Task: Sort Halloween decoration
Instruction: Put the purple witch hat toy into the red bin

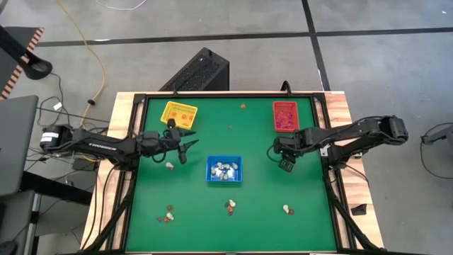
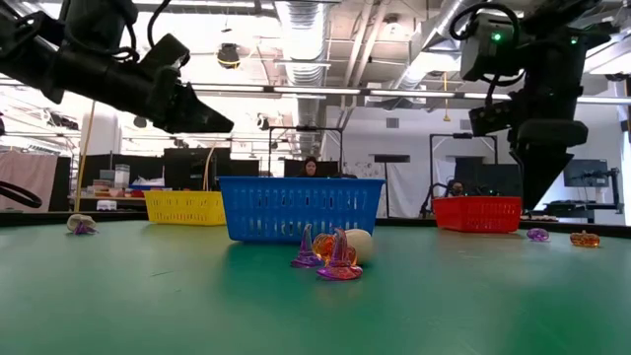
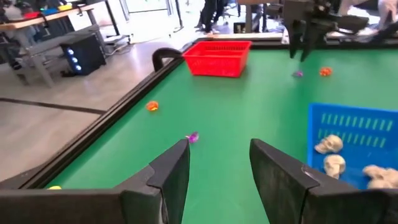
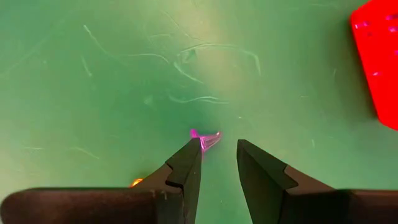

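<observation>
The Halloween decoration lies scattered on the green mat: whitish skulls (image 1: 224,170) in the blue tray (image 1: 211,177), and loose trinkets near the front (image 1: 230,207) (image 1: 166,214) (image 1: 286,210). My left gripper (image 3: 219,163) stands open and level beside the yellow tray (image 1: 179,113), pointing toward the red tray (image 3: 217,58), with nothing between its fingers. My right gripper (image 4: 219,149) points down above the mat, open, near the red tray (image 1: 286,115). A purple trinket (image 4: 208,138) lies on the mat just past its fingertips, and an orange one (image 4: 135,182) is beside it.
A whitish trinket (image 1: 170,166) lies on the mat near my left gripper. Two small pieces (image 1: 243,106) (image 1: 229,127) sit toward the far edge. A raised black rim (image 1: 325,177) borders the mat. Bare mat lies between the blue tray and the red one.
</observation>
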Controlling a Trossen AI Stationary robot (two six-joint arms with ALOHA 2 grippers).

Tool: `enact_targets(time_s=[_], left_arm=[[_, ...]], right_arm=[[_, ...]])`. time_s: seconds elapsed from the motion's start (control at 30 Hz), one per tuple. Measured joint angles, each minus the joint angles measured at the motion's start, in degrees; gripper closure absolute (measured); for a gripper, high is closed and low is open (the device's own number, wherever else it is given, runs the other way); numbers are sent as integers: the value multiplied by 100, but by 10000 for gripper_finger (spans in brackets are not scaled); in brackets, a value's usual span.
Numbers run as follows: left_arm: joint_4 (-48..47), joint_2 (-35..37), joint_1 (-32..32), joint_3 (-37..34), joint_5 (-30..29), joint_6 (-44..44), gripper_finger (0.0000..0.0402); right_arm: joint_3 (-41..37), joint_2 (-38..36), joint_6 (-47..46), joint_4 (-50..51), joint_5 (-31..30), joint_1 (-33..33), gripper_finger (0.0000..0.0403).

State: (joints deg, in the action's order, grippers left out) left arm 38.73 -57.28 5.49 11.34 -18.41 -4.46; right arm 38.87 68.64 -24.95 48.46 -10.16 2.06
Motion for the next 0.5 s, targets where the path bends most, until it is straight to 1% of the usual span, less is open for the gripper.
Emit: enact_targets(time_s=[0.17,0.33,0.5], left_arm=[[51,0,153,4,258,-9,244],[104,0,163,8,399,-71,244],[108,0,163,8,402,-89,244]], right_arm=[[0,0,9,-8,12,-147,269],[-9,2,15,-37,102,-385,269],[-419,4,335,-601,45,-568,278]])
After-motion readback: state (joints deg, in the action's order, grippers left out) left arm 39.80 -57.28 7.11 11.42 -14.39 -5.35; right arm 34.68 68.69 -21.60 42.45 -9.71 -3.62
